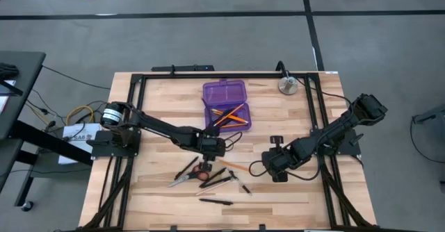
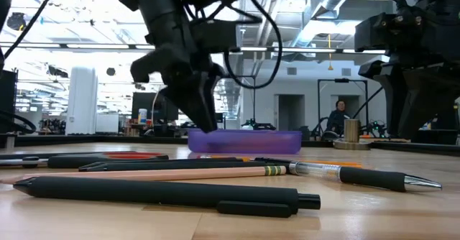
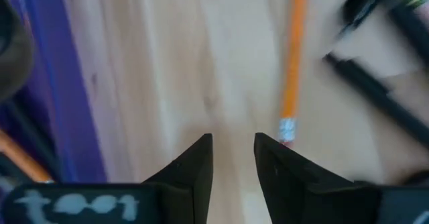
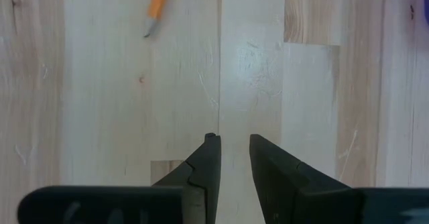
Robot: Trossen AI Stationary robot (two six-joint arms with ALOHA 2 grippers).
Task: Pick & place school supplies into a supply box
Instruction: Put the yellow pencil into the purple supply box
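Purple and translucent, the supply box [image 1: 225,104] lies open on the wooden table [image 1: 160,190], orange pencils [image 1: 231,115] inside. Scissors [image 1: 189,177] and black pens [image 1: 216,201] lie scattered nearby. Left gripper [image 1: 213,146] hovers beside the box and right gripper [image 1: 272,164] over bare wood, fingers slightly parted, grasping nothing.

Both arms reach in toward the middle; left gripper [image 3: 233,158] and right gripper [image 4: 233,157] each point down, fingers slightly apart, holding nothing.
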